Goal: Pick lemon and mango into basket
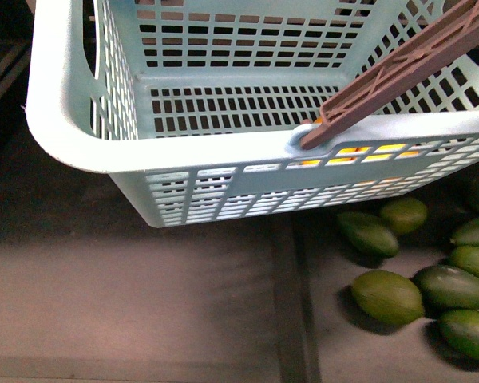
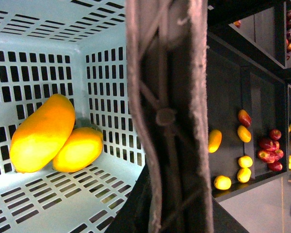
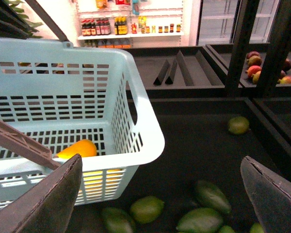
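Note:
The pale mint basket hangs above the dark display, and its brown handle fills the middle of the left wrist view. My left gripper is shut on that handle, its fingers hidden behind it. Inside on the slotted floor the long mango lies against the shorter, plumper lemon. Yellow shows through the basket's front slots. My right gripper stands open beside the basket, over green fruits, with nothing between its fingers.
Several green oval fruits lie in the dark tray below and to the right of the basket. A raised divider splits the trays. Loose yellow fruits and red apples sit on a further shelf.

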Robot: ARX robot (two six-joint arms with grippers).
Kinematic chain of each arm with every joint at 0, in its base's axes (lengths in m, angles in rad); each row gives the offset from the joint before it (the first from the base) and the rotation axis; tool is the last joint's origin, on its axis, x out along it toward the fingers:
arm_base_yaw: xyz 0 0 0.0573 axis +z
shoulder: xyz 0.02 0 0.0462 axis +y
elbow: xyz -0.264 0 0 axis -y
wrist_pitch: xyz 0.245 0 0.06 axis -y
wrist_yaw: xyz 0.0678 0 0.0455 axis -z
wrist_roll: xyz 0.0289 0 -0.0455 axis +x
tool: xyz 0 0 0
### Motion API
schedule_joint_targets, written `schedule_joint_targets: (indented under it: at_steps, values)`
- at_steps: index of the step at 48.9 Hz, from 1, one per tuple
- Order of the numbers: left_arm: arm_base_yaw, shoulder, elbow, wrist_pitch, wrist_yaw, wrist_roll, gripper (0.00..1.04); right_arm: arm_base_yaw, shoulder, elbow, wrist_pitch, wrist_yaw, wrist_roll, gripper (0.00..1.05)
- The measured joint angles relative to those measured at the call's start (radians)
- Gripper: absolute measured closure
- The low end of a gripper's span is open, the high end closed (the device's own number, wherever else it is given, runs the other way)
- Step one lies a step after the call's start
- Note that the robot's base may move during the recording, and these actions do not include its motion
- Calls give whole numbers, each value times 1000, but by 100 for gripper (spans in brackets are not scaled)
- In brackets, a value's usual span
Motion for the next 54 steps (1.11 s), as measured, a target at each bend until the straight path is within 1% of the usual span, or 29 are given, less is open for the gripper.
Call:
schedule_joint_targets:
  at_steps: [6,9,13,15,17,18,19,20,21,22,25,29,36,41,47,54]
  values:
    - [13,0,0,0,-1,0,100,-2,1,-1,0,-14,0,9]
    - [22,0,0,0,-26,1,100,-2,0,-1,0,-10,0,9]
    - [21,0,0,0,-34,19,100,-2,0,-1,0,-8,0,9]
    - [8,0,-10,46,-151,-27,100,-2,0,-1,0,-6,0,9]
    - [-5,10,-13,98,-300,-140,100,-2,0,-1,0,-5,0,9]
    - [-7,13,-13,108,-326,-154,100,-2,0,-1,0,-5,0,9]
    - [-11,17,-13,124,-386,-223,100,-2,0,-1,0,-5,0,9]
    - [-13,19,-13,130,-401,-238,100,-2,0,-1,0,-5,0,9]
    - [-16,24,-13,138,-467,-304,100,-2,0,-1,0,-5,0,9]
    - [-16,29,-13,147,-510,-354,100,-2,0,-1,0,-5,0,9]
    - [-7,40,-13,163,-560,-447,100,-2,0,-1,0,-3,0,9]
    - [21,60,-13,180,-572,-514,100,-2,0,-1,0,-2,0,9]
    - [75,105,-14,212,-558,-600,100,-2,0,-1,0,-3,0,9]
    - [115,151,-16,237,-564,-635,100,-2,0,-1,0,-3,0,9]
    - [151,241,-2,219,-577,-689,100,-2,0,-1,0,-3,0,9]
    - [195,363,95,177,-585,-766,100,-2,0,-1,0,-3,0,9]
